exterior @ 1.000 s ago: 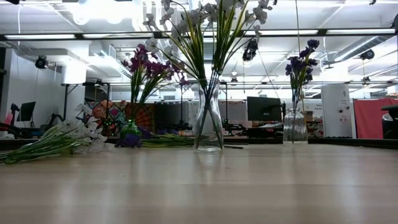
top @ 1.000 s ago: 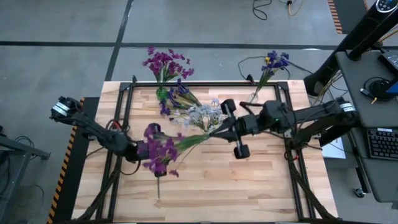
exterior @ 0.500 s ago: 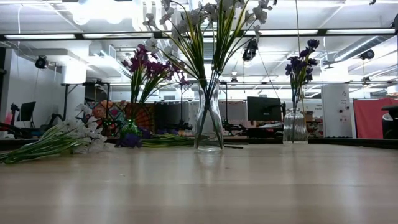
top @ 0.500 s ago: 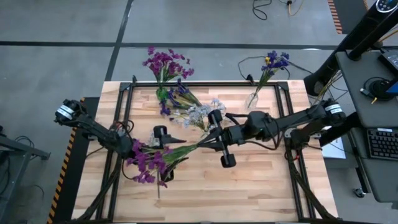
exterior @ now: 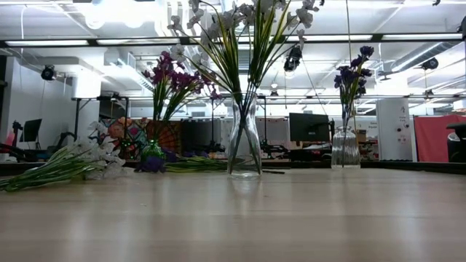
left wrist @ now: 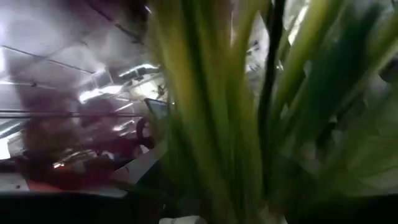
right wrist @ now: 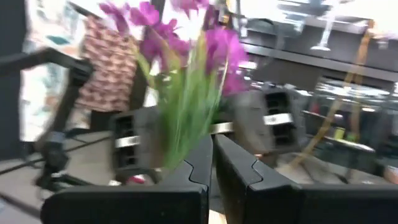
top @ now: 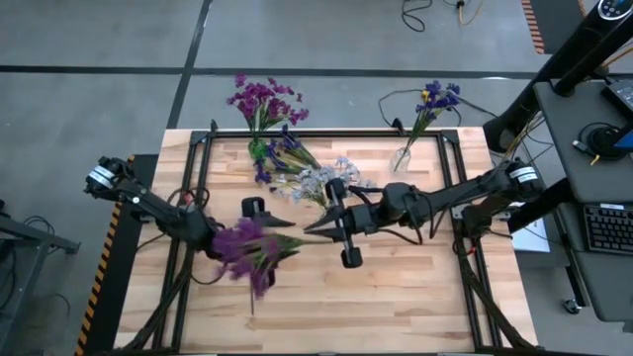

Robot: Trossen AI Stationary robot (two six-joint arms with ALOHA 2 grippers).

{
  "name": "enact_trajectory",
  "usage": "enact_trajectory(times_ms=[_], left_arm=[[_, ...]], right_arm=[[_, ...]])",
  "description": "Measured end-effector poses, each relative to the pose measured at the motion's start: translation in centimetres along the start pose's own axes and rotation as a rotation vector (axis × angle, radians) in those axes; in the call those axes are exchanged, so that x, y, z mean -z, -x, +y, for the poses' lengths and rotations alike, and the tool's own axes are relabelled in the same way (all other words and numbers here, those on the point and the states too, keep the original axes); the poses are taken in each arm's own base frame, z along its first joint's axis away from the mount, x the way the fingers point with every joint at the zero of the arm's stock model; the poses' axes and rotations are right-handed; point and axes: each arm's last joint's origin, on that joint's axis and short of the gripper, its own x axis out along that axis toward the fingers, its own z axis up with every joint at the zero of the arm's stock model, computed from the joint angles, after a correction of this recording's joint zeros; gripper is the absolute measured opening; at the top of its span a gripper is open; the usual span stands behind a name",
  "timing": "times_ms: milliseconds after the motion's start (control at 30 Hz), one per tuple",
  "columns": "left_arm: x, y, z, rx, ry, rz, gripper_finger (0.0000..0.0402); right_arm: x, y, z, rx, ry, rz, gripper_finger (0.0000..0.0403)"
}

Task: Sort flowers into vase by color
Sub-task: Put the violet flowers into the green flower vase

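Observation:
A bunch of magenta-purple flowers [top: 249, 253] hangs in the air between my two grippers, above the table's middle left. My right gripper [top: 318, 230] is shut on its green stems. My left gripper [right wrist: 202, 134] is open; its two fingers [right wrist: 132, 146] stand on either side of the bunch, beyond my right fingers, and the left wrist view shows green stems [left wrist: 217, 124] up close. At the table's far side, a vase with magenta flowers [exterior: 154, 149], a clear vase with white flowers [exterior: 244, 145] and a vase with blue-violet flowers [exterior: 344, 145] stand upright. My right gripper pinches the bunch's green stems [right wrist: 186, 149] between its two shut fingers, near the stems' lower end. The fingers come from the table's right, slanting a little upward, and lie roughly along the stems. The bunch is lifted clear, blossoms [right wrist: 186, 37] higher, toward the left gripper.
Loose blue-violet and white sprays [top: 297, 173] lie on the table beside the vases. More white flowers [exterior: 65, 164] lie at the left in the low view. A black frame [top: 198, 198] runs around the wooden table. The near half of the table [top: 376, 307] is bare wood.
My right gripper, shut on the stems, has gone toward the table's left edge and a little down, closer to my left gripper. The bunch has gone with it, and its blossoms have swung about over the left gripper. My left gripper has risen slightly, still open.

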Motion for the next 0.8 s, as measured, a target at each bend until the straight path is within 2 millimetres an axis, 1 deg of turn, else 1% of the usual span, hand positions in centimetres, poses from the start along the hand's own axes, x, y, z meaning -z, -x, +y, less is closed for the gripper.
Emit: enact_trajectory(times_ms=[67, 167, 267, 333, 467, 633, 800], left_arm=[[0.13, -0.12, -0.17, 0.023, -0.01, 0.022, 0.0238], [0.05, -0.22, -0.18, 0.02, 0.005, 0.018, 0.0237], [0.03, -0.23, -0.17, 0.019, 0.01, 0.018, 0.0226], [0.05, -0.23, -0.15, 0.009, 0.01, 0.025, 0.0207], [0.16, -0.21, 0.09, -0.063, 0.011, 0.072, 0.0157], [0.15, -0.19, 0.13, -0.069, 0.011, 0.076, 0.0102], [0.17, -0.18, 0.11, -0.067, 0.008, 0.077, 0.0068]], right_arm=[[0.18, -0.07, -0.08, 0.031, 0.016, 0.008, 0.0012], [0.25, -0.09, -0.09, 0.033, 0.018, 0.012, 0.0012], [0.23, -0.09, -0.09, 0.033, 0.019, 0.01, 0.0012], [0.25, -0.09, -0.06, 0.031, 0.024, 0.012, 0.0012], [0.24, -0.08, -0.08, 0.031, 0.025, 0.012, 0.0012], [0.22, -0.07, -0.08, 0.031, 0.025, 0.012, 0.0012], [0.21, -0.07, -0.08, 0.031, 0.025, 0.012, 0.0012]])
